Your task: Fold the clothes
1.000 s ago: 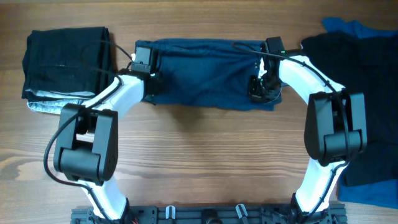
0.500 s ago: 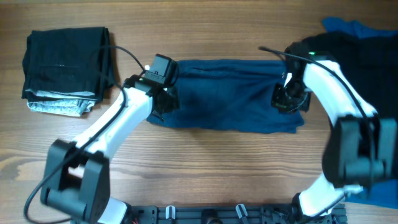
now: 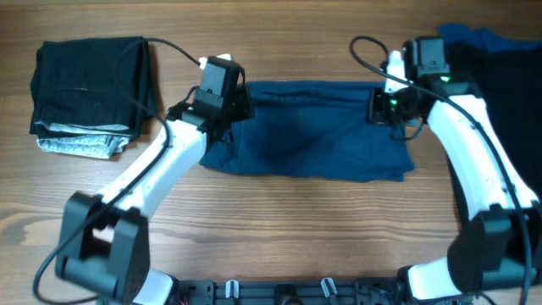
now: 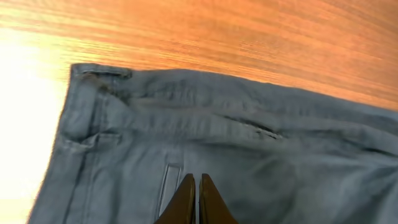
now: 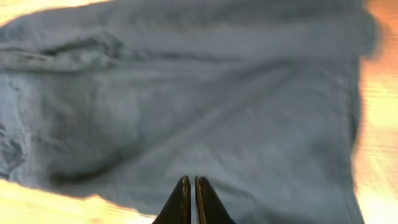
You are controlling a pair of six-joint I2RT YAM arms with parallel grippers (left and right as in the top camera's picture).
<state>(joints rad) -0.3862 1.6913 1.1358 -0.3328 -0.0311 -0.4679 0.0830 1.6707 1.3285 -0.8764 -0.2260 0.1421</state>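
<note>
The navy-blue shorts (image 3: 313,131) lie folded in a flat band across the middle of the wooden table. My left gripper (image 3: 230,100) hovers over their left end, and my right gripper (image 3: 383,106) over their right end. In the left wrist view the fingers (image 4: 197,186) are shut and empty above the shorts (image 4: 249,155), near the waistband and a belt loop. In the right wrist view the fingers (image 5: 191,186) are shut and empty above the fabric (image 5: 205,112). Neither gripper holds any cloth.
A stack of folded black and light grey garments (image 3: 89,93) sits at the far left. A pile of black (image 3: 500,110) and brighter blue clothes (image 3: 474,38) lies at the right edge, under my right arm.
The shorts were dragged toward the front and right, then let go. Both grippers have lifted off the fabric and moved back toward its far edge.
</note>
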